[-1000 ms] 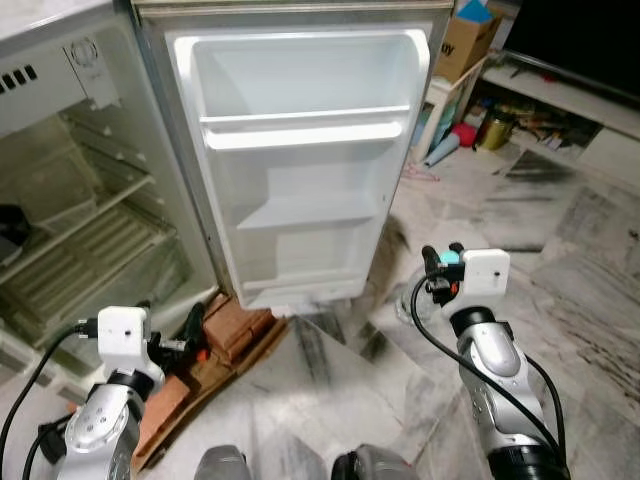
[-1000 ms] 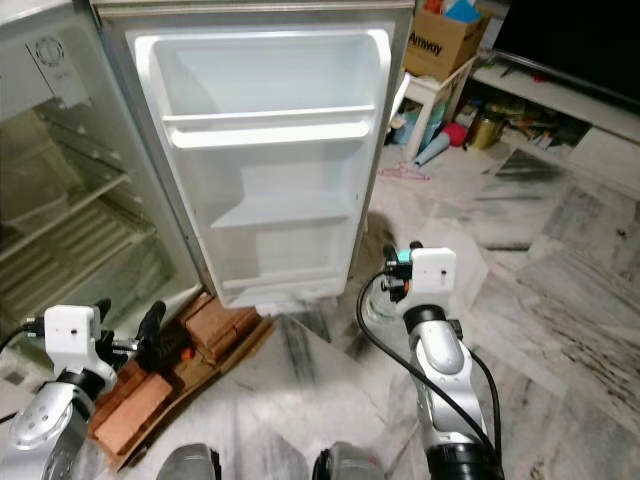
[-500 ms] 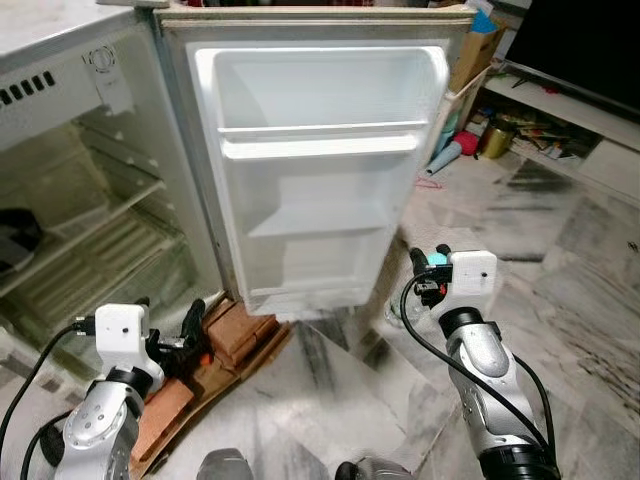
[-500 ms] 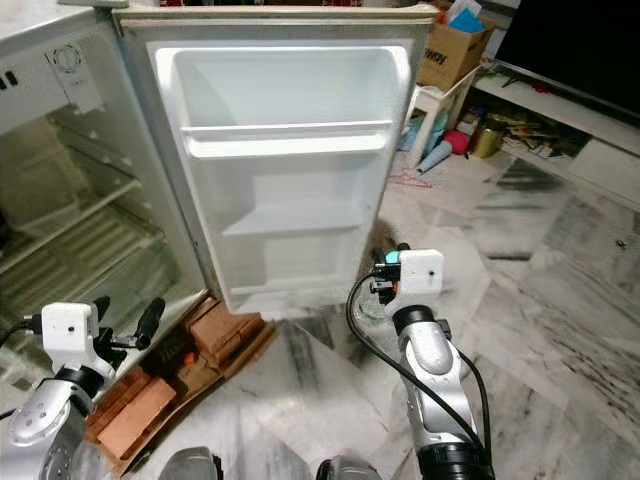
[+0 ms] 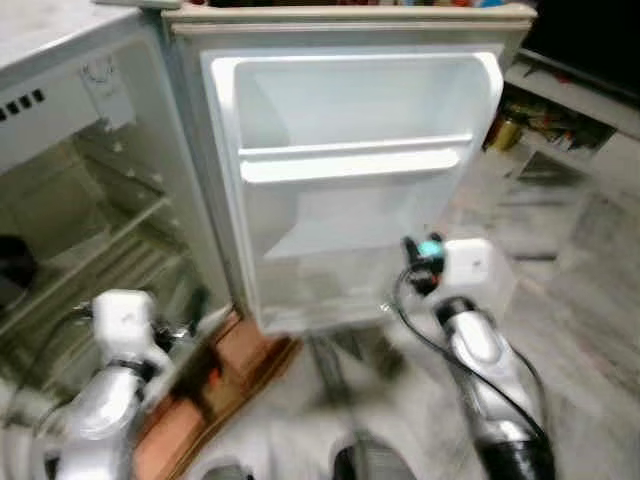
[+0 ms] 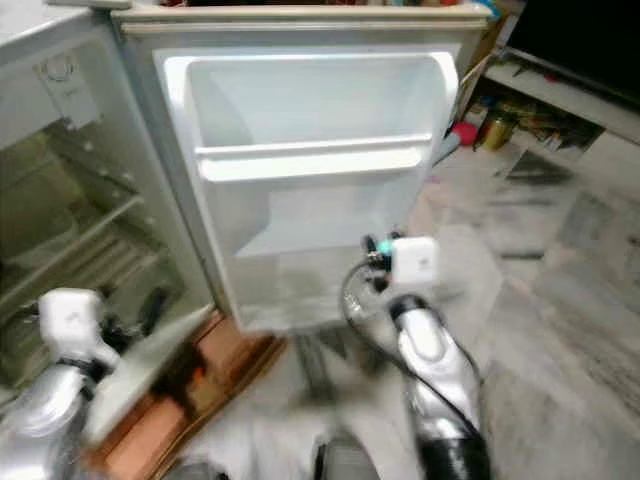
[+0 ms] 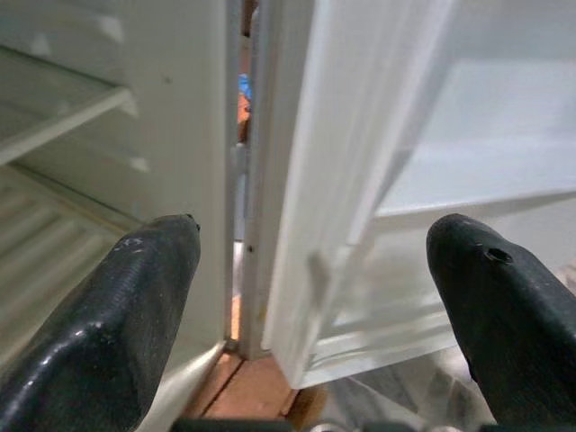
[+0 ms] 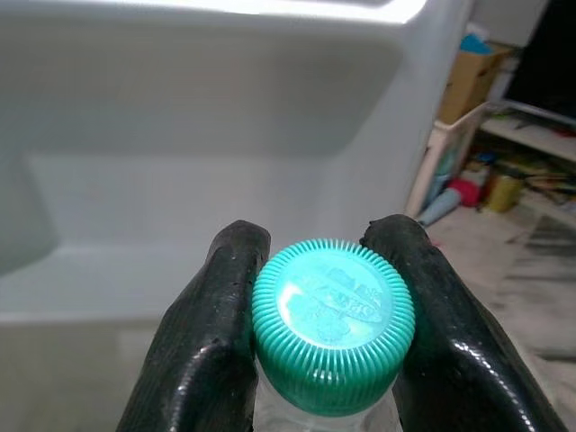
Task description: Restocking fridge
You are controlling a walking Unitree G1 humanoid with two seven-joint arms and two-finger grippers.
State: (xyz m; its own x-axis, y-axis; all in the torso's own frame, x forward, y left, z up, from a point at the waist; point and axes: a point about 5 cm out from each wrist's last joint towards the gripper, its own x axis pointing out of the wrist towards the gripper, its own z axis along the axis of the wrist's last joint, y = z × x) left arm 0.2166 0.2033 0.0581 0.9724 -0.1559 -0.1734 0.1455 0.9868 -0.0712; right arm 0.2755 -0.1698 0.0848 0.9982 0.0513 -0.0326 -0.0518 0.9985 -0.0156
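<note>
Bottle (image 8: 331, 324) pinched in right claw (image 8: 328, 310) nr open fridge door (image 5: 350, 180); left claw (image 7: 315, 297) agape.

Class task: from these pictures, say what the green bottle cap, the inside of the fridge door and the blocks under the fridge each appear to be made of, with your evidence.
Green bottle cap: probably moulded plastic, ribbed edge, slight sheen, embossed top. Held by the right gripper.
Fridge door lining: likely glossy white plastic, with smooth rounded moulded shelves.
Blocks: reddish-brown and matte, possibly brick; the blur leaves it open.
</note>
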